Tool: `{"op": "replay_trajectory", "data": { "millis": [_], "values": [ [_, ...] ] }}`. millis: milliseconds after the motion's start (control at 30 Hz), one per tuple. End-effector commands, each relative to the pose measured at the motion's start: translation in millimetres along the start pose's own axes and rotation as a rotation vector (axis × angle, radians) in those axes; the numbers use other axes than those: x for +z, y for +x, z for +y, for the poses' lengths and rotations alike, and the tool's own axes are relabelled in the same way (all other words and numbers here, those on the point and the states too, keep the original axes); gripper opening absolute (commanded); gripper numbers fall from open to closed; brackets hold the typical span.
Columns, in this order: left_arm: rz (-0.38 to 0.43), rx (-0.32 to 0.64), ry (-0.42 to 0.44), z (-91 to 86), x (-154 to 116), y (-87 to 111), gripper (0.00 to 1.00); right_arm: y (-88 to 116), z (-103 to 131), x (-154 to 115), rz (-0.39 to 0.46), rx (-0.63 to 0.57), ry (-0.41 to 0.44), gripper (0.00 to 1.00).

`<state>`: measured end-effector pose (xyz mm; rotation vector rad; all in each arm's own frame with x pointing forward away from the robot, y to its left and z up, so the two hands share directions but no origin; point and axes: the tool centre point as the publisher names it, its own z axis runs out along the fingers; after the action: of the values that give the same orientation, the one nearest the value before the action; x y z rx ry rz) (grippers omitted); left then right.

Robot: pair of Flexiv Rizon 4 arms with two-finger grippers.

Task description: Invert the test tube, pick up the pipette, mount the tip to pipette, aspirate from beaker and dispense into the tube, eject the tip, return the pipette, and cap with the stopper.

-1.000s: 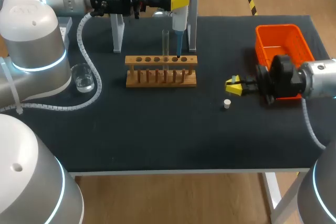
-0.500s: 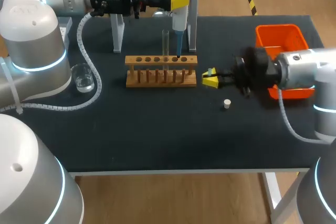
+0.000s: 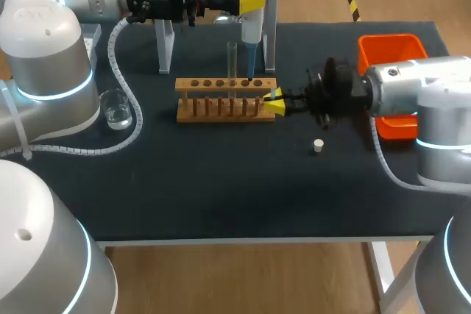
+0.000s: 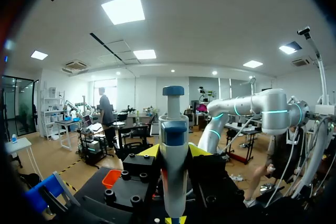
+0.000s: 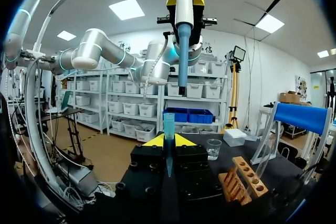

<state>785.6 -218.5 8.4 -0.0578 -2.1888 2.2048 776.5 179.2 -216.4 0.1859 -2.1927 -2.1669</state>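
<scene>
The white stopper (image 3: 318,145) lies alone on the dark table (image 3: 221,189). Just behind it the right arm (image 3: 412,97) stretches level from the right, its gripper (image 3: 274,102) at the right end of the wooden rack (image 3: 226,108), fingers closed narrowly on a blue tip (image 5: 168,129) that stands upright. The test tube (image 3: 232,60) stands in the rack and the beaker (image 3: 116,108) sits well off to its left. Farthest back, the left gripper (image 4: 173,153) clamps the pipette (image 3: 251,12) upright above the rack.
</scene>
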Motion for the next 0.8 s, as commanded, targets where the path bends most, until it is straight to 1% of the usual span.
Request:
{"op": "replay_trajectory", "data": {
  "millis": [33,467,800],
  "values": [
    [0.002,0.001,0.001,-0.1,-1,0.0,0.00,-8,-1,11,0.010,-0.001,0.003,0.00],
    [0.002,0.001,0.001,-0.1,-1,0.0,0.00,-15,1,28,0.027,0.008,-0.009,0.00],
    [0.002,0.001,0.001,-0.1,-1,0.0,0.00,-17,1,31,0.031,0.028,-0.014,0.00]
  ]
}}
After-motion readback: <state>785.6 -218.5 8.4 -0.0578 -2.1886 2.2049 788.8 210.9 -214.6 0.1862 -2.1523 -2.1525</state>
